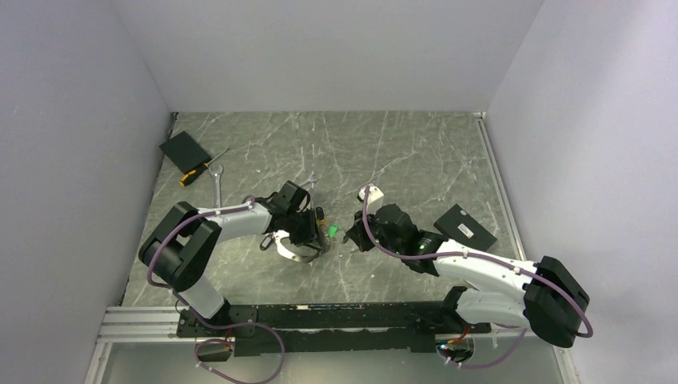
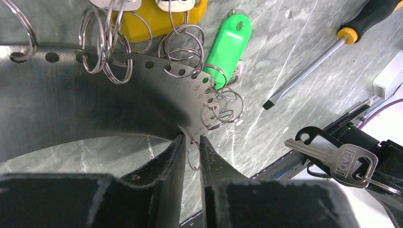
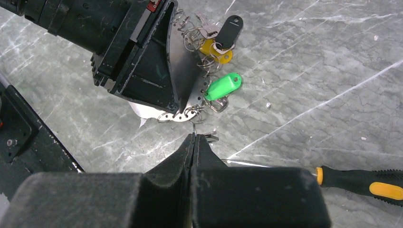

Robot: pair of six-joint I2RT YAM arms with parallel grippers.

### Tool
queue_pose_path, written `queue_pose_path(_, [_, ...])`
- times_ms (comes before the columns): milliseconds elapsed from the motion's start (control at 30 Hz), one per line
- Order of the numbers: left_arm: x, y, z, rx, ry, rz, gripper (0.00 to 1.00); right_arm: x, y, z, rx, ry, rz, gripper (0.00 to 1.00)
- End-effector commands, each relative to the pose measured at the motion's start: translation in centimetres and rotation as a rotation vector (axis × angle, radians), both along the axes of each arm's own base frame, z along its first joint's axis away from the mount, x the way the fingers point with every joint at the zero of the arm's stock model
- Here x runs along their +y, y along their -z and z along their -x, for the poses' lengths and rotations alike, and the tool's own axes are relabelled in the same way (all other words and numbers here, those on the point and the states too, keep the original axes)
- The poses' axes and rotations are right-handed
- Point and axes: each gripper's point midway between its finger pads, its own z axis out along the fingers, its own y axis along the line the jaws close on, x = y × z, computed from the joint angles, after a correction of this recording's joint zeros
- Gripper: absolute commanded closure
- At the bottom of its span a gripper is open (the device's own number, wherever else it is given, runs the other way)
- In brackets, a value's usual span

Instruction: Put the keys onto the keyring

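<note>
The keyring is a flat silver band with a row of holes, hung with small wire rings. On it are keys with a green head and a yellow head; the right wrist view adds a black one. My left gripper holds the band's end, jaws narrow, a small wire ring between them. My right gripper is shut, a thin wire poking from its tips just below the band. It holds a silver key on a thin wire ring.
An orange-and-black screwdriver lies beside my right gripper. At the back left are a black box, a second screwdriver and a wrench. Another black box sits by the right arm.
</note>
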Motion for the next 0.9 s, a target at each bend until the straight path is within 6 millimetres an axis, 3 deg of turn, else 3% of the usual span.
queue_pose_path(0, [-0.52, -0.54, -0.53, -0.032, 0.029, -0.004, 0.78, 0.63, -1.39, -0.46, -0.039, -0.008, -0.028, 1.0])
queue_pose_path(233, [-0.85, -0.82, -0.42, -0.029, 0.048, -0.001, 0.78, 0.6, -1.33, -0.54, -0.043, -0.008, -0.022, 1.0])
queue_pose_path(433, [-1.01, -1.35, -0.36, -0.042, 0.054, -0.005, 0.71, 0.43, -1.21, -0.58, -0.046, -0.004, -0.014, 1.0])
queue_pose_path(867, [-1.13, -1.33, 0.42, -0.027, 0.096, -0.039, 0.77, 0.11, -1.15, -0.47, -0.049, 0.003, -0.014, 1.0])
